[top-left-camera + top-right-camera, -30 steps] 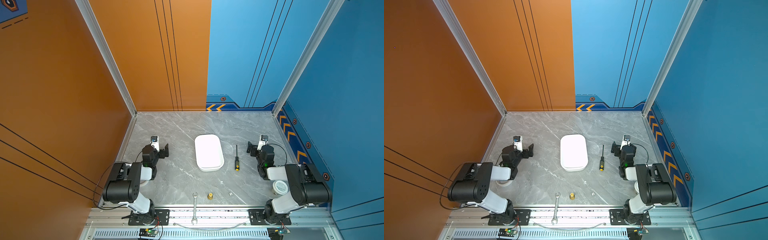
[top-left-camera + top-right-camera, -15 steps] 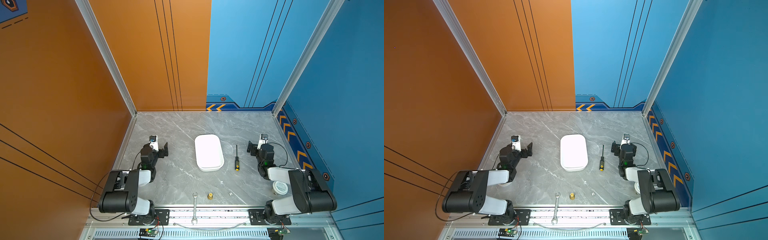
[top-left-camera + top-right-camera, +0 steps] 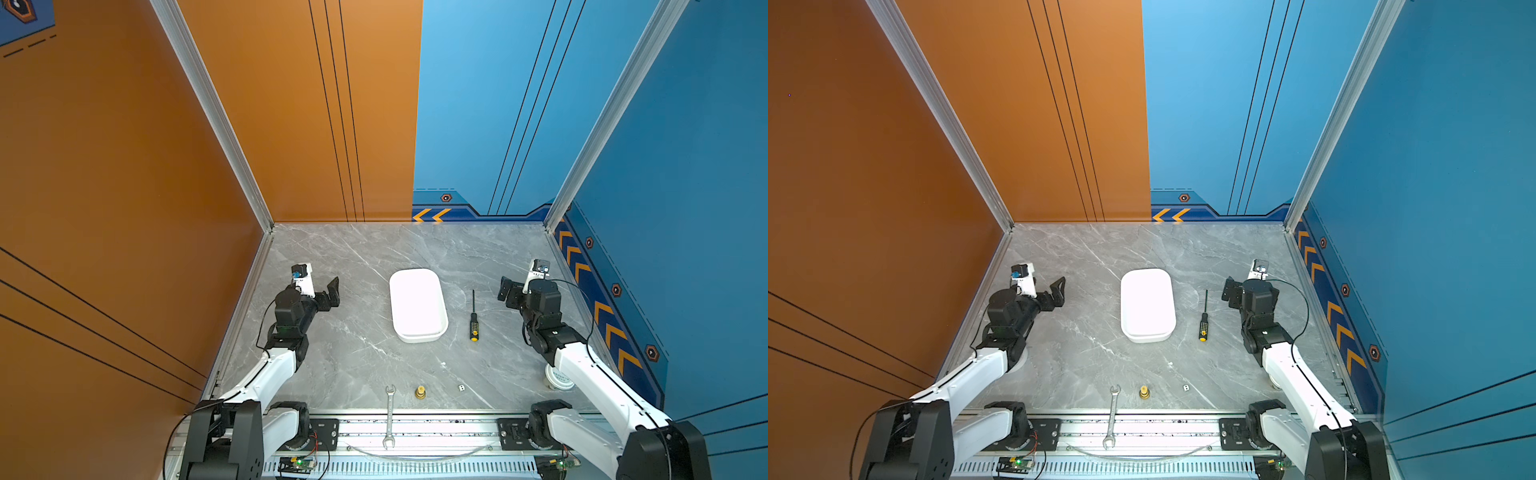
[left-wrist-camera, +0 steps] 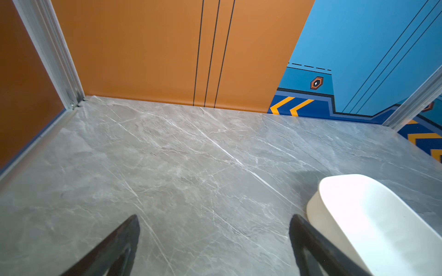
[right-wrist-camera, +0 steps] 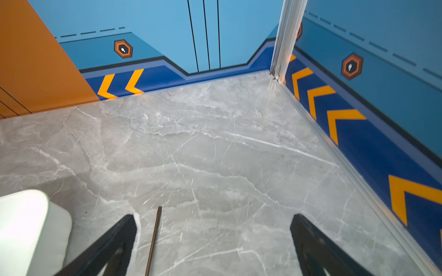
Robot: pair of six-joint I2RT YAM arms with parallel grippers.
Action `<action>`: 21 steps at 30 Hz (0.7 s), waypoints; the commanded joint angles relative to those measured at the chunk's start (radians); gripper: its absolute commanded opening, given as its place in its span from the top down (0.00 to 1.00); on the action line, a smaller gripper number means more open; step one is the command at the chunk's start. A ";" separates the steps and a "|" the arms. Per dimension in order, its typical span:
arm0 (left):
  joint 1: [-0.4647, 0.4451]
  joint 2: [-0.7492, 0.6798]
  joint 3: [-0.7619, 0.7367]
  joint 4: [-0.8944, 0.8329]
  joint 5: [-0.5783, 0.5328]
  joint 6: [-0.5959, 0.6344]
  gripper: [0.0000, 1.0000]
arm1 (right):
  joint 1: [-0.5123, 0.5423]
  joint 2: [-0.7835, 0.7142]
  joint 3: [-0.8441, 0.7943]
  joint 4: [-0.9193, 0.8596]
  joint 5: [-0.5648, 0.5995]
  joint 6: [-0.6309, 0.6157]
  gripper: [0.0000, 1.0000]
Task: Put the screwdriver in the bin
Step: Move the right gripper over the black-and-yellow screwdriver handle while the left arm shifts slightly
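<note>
**Approach to the pick-up, seen from above and from both wrists.** The slim screwdriver (image 3: 473, 318), with a thin black shaft and a black, yellow-dotted handle, lies flat on the grey marbled tabletop (image 3: 353, 257). It is right of centre in both top views. It lies just beside the right long wall of the shallow white rounded-rectangle plastic bin (image 3: 419, 337), roughly parallel to it and not touching. Its tip points toward the top of the frame and its yellow cap toward the bottom. The bin holds nothing.

The right gripper (image 3: 510, 291) hovers just right of the tip end, jaws spread wide and empty. In the right wrist view the screwdriver (image 5: 154, 239) shows only its shaft, which runs between the two black fingers (image 5: 129, 229), nearer the one on the bin's side. The left gripper (image 3: 330, 293), at centre left, is likewise spread and empty, well apart from the bin.

**Suggested technique (a judgement).**
- The right arm is better placed for the pick.
- It should draw back along the tool until the jaws straddle the thicker handle rather than the thin shaft, then centre it between the fingers.
- Descending close to the tabletop and closing across the handle's width should stop the round tool rolling away.
- The lift must clear the low wall.
- The bin looks clearly longer than the tool, so the tool should stay aligned with the bin's long axis and be released low.
</note>
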 commanded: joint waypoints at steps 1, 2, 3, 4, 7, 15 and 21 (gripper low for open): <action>-0.038 -0.008 0.041 -0.169 0.054 -0.151 0.02 | 0.012 -0.001 0.036 -0.241 -0.113 0.137 0.01; -0.054 -0.007 0.044 -0.190 0.054 -0.180 0.02 | 0.017 0.011 0.036 -0.258 -0.131 0.153 0.00; -0.073 -0.006 0.042 -0.203 0.054 -0.209 0.02 | 0.025 0.029 0.035 -0.278 -0.148 0.166 0.00; -0.093 -0.003 0.041 -0.208 0.053 -0.231 0.02 | 0.034 0.043 0.035 -0.292 -0.155 0.177 0.00; -0.158 0.015 0.033 -0.223 0.019 -0.277 0.02 | 0.064 0.073 0.023 -0.313 -0.154 0.209 0.00; -0.258 0.116 0.056 -0.241 0.002 -0.348 0.02 | 0.138 0.200 0.040 -0.334 -0.146 0.234 0.00; -0.325 0.208 0.072 -0.242 0.024 -0.344 0.02 | 0.215 0.304 0.068 -0.335 -0.147 0.263 0.01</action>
